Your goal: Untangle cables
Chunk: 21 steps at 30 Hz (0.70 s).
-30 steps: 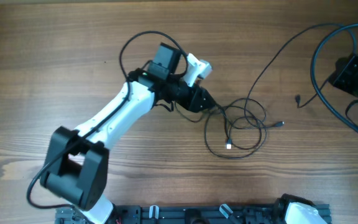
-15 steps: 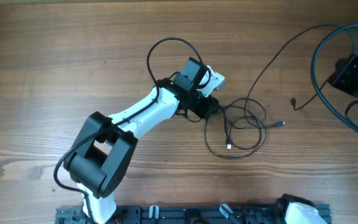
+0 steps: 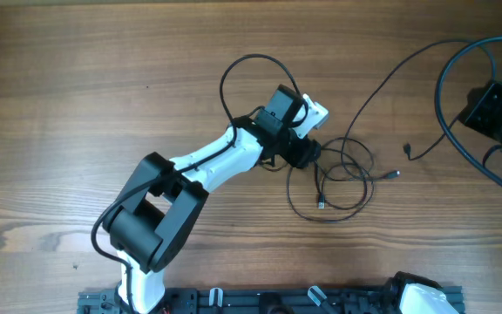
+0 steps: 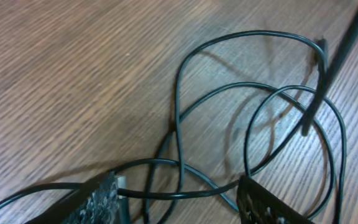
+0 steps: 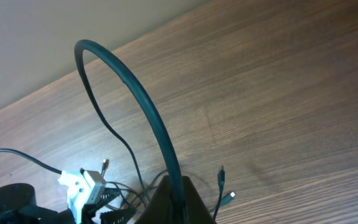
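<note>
The cables [image 3: 338, 179] lie as a loose tangle of thin black loops right of the table's centre, with small plug ends [image 3: 321, 205] at the edges. My left gripper [image 3: 310, 155] is open at the tangle's left edge. In the left wrist view its fingers [image 4: 179, 190] straddle one strand, with more loops [image 4: 253, 87] beyond. A long cable [image 3: 390, 74] runs from the tangle up to the right. My right gripper [image 3: 488, 106] is at the far right. In the right wrist view its jaws [image 5: 173, 199] are shut on a cable [image 5: 123, 71] that arches up and back down to the tangle.
A loose plug end [image 3: 405, 150] lies between the tangle and the right arm; it also shows in the right wrist view [image 5: 221, 174]. A thick black loop [image 3: 251, 65] rises from the left arm. A black rail [image 3: 277, 301] runs along the table's front edge.
My left arm has swung right and its gripper has reached the tangle's left edge. The loose plug end near the right arm has shifted slightly left and down.
</note>
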Each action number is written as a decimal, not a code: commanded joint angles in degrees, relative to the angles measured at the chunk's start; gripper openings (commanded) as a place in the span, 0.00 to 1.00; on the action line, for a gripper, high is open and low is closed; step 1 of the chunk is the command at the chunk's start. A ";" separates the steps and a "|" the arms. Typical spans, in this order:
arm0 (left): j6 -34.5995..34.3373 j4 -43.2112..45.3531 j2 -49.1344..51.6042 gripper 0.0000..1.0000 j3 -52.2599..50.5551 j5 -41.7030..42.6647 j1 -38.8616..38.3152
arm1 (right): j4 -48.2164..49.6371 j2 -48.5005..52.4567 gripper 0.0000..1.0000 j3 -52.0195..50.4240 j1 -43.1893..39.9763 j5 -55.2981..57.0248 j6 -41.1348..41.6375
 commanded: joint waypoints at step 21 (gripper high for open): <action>1.11 -1.20 5.27 0.34 0.00 -7.08 -1.73 | -0.46 -0.63 0.04 -0.02 -0.02 0.46 -0.55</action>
